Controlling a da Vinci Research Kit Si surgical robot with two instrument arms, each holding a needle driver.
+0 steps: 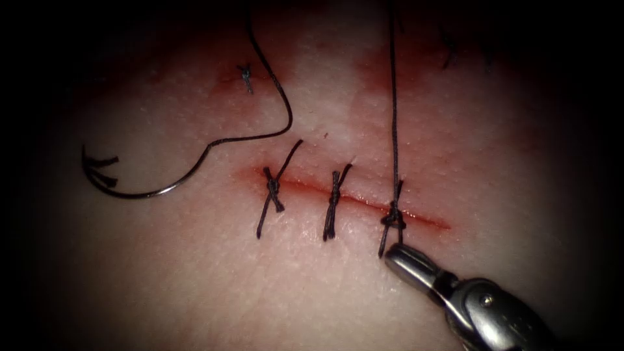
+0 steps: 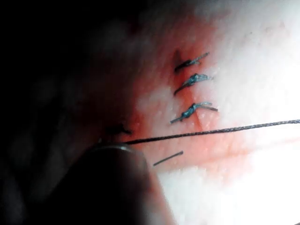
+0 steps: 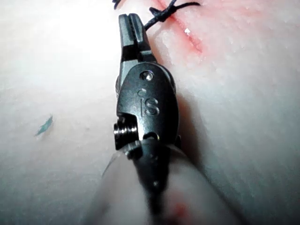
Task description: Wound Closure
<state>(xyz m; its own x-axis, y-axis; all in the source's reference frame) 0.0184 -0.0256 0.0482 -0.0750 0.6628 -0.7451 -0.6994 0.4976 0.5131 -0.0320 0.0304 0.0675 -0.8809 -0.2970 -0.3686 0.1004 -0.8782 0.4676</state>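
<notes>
The cut (image 1: 422, 220) runs across the tissue (image 1: 195, 279) and carries three knotted stitches (image 1: 335, 195). The curved needle (image 1: 140, 194) lies loose on the tissue's surface left of the cut, held by neither tool; its thread (image 1: 286, 110) loops away upward. From the rightmost knot (image 1: 393, 218) a taut thread (image 1: 393, 78) rises straight up. My right tool (image 1: 390, 252) sits just below that knot, jaws shut on the knot's short tail; the right wrist view shows the shut jaws (image 3: 131, 21) beside the knot (image 3: 164, 11). My left tool (image 2: 115, 150) holds the taut thread (image 2: 211, 132).
An older knot (image 1: 246, 77) sits above the cut, and cut thread ends (image 1: 101, 170) lie by the needle's point. More thread ends (image 1: 448, 52) lie at the far right. Red fluid (image 1: 305, 187) lines the cut. A loose thread piece (image 2: 168, 158) rests on the tissue.
</notes>
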